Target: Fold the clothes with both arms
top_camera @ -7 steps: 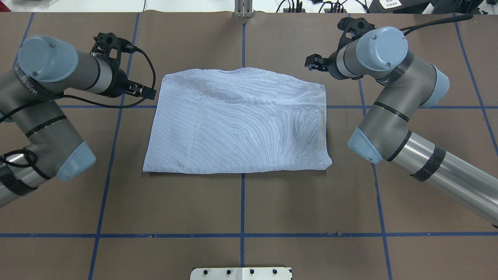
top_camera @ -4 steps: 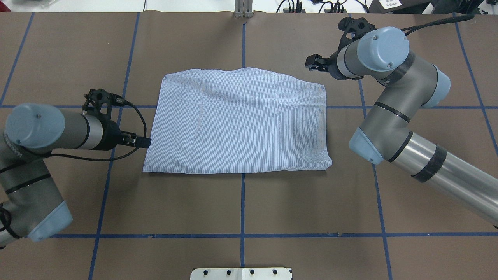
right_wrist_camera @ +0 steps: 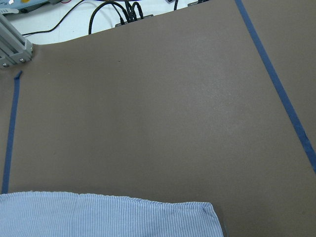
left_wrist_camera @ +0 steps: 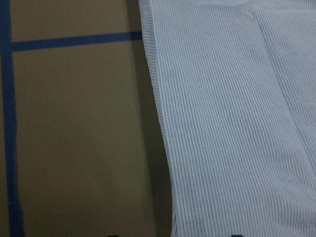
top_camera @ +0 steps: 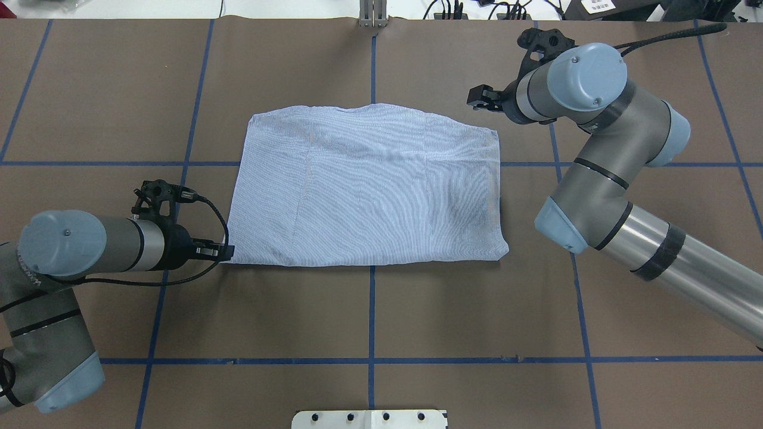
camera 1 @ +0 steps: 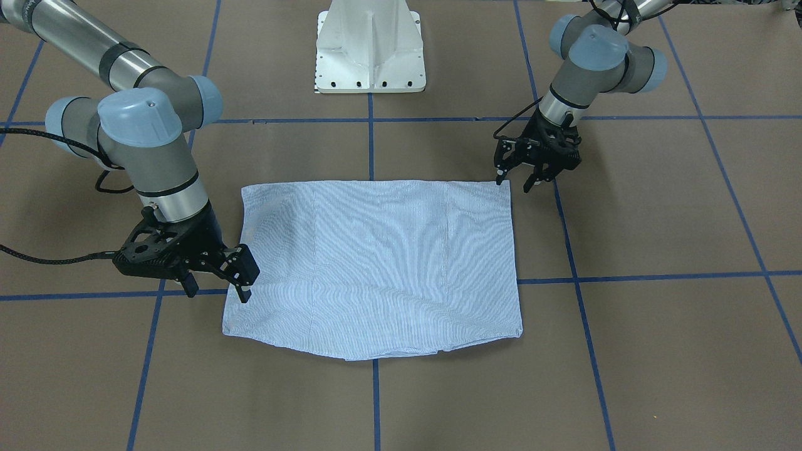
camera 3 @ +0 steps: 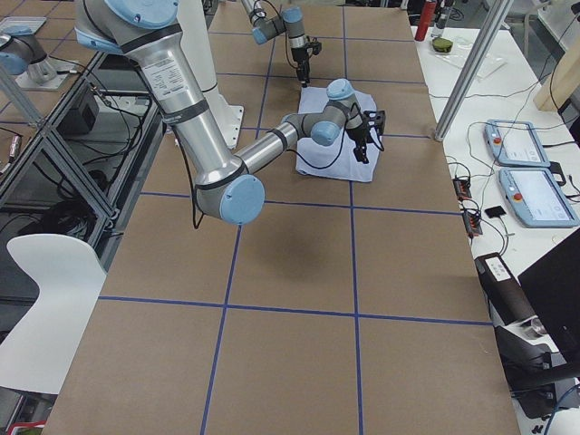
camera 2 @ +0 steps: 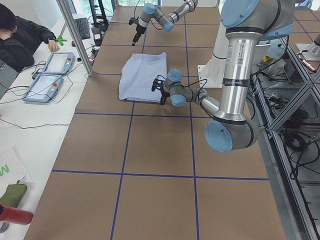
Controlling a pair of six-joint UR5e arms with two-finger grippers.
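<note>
The shirt [top_camera: 363, 185] lies folded flat mid-counter [top_camera: 369, 310]. My left end effector [camera 1: 514, 183] stands wide at its robot-side left corner, and the right end effector [camera 1: 216, 289] is wide by its far right corner. The cloth looks soft and light, so I'd pinch the corners through every layer.

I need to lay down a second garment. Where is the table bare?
Widest bare table lies between the shirt and the white base. A second strip lies beyond the shirt, toward the cables. Crowded: the shirt corners beside the left gripper and right gripper.

Shirt [top_camera: 363, 185] on table [top_camera: 369, 310]; left gripper [camera 1: 514, 183] at robot-side left corner, right gripper [camera 1: 218, 293] beside far right corner.
</note>
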